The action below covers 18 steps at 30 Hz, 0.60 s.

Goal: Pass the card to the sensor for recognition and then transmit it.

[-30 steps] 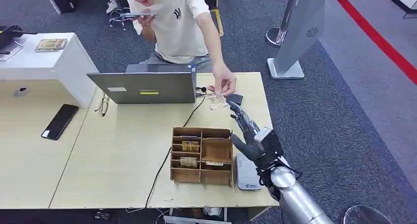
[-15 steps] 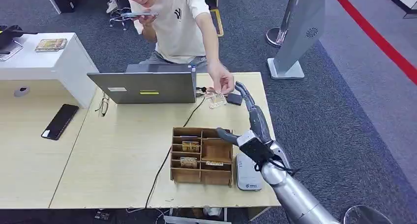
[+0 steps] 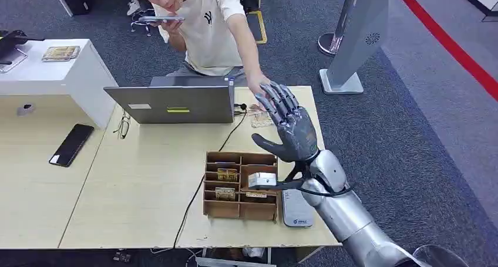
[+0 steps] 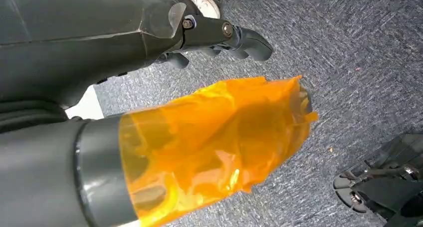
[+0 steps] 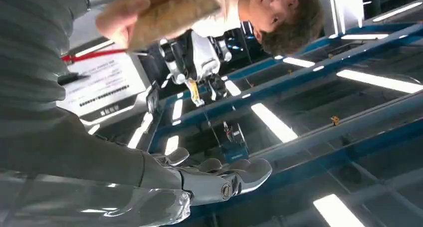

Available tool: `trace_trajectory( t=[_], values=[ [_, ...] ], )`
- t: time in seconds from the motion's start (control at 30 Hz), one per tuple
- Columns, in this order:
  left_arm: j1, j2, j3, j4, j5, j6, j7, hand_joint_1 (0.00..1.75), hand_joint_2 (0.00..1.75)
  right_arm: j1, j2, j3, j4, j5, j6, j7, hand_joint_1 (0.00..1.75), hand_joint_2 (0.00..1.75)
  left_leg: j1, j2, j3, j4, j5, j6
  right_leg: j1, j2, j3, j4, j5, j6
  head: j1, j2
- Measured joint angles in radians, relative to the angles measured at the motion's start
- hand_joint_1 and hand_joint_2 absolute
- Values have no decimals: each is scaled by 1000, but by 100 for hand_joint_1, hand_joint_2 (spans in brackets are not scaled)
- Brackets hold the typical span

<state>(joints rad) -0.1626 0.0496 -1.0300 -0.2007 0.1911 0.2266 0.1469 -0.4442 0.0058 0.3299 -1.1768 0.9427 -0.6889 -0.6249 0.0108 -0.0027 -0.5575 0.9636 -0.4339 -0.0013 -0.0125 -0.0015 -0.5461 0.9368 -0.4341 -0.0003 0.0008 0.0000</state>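
Our right hand (image 3: 292, 128) is raised beyond the wooden box (image 3: 241, 185), fingers (image 3: 276, 98) spread, holding nothing. The card (image 3: 260, 120) is held up beyond the box, in the person's fingers (image 3: 258, 90). Thin, stiff, light, probably slippery; we'd pinch an edge

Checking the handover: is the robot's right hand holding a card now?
No, the right hand is raised with fingers spread, nothing in it; the card is at the person's hand.
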Motion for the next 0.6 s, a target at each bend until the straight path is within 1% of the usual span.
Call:
trace_trajectory(
  t=[0.13, 0.4, 0.43, 0.47, 0.5, 0.53, 0.57, 0.6],
  values=[
    [-2, 0, 0, 0, -2, -6, 2, 0, 0, -21, 31, -34, 27, 29, 0, -18, 0, 175, 0, 0, 0, 0, 0, 0, 0, 0, 0, 0, 0, 0, 0, 0],
    [-3, 0, 0, 0, -2, -8, 2, 0, 0, -42, 58, -57, 57, 29, 0, -27, 0, 175, 0, 0, 0, 0, 0, 0, 0, 0, 0, 0, 0, 0, 0, 0],
    [-3, 0, 0, 0, -3, -8, 2, 0, 0, -44, 60, -57, 60, 27, 0, -26, 3, 175, 0, 0, 0, 0, 0, 0, 0, 0, 0, 0, 0, 0, 0, 0],
    [-3, 0, 0, 0, -3, -9, 2, 0, 0, -46, 61, -57, 63, 26, 0, -25, 28, 175, 0, 0, 0, 0, 0, 0, 0, 0, 0, 0, 0, 0, 0, 0],
    [-3, 0, 0, 0, -3, -10, 3, 0, 0, -49, 64, -57, 68, 25, 0, -25, 106, 175, 0, 0, 0, 0, 0, 0, 0, 0, 0, 0, 0, 0, 0, 0],
    [-3, 0, 0, 0, -3, -11, 5, 0, 0, -50, 64, -57, 72, 25, -1, -26, 141, 175, 0, 0, 0, 0, 0, 0, 0, 0, 0, 0, 0, 0, 0, 0],
    [-3, 0, 0, 0, -3, -13, 8, 0, 0, -52, 66, -57, 78, 20, -1, -28, 155, 175, 0, 0, 0, 0, 0, 0, 0, 0, 0, 0, 0, 0, 0, 0],
    [-3, 0, 0, 0, -3, -13, 8, 0, 0, -54, 68, -57, 83, 16, -1, -29, 155, 175, 0, 0, 0, 0, 0, 0, 0, 0, 0, 0, 0, 0, 0, 0]
  ],
)
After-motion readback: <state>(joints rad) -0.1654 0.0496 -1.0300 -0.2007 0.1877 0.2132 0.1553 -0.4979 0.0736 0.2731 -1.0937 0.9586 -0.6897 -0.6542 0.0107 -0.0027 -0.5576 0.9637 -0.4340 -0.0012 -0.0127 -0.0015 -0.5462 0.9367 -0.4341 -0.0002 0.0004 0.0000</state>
